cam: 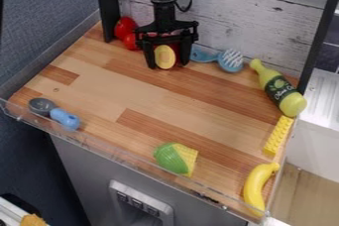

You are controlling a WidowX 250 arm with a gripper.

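Near back edge of desk [132, 86], black gripper [168, 65] stands wide around yellow-faced oval toy [165, 57]; likely light, stiff, slick, best pinched midway across sides.

My feed shows a bright, evenly lit table [119, 87] with faint, soft shadows around the things; I can't tell the light's source. Fine detail looks slightly soft, including the bottle's [279, 89] lettering.

The green bottle [291, 105] bears a label [280, 89] reading "Olive Oil" (in pale letters).
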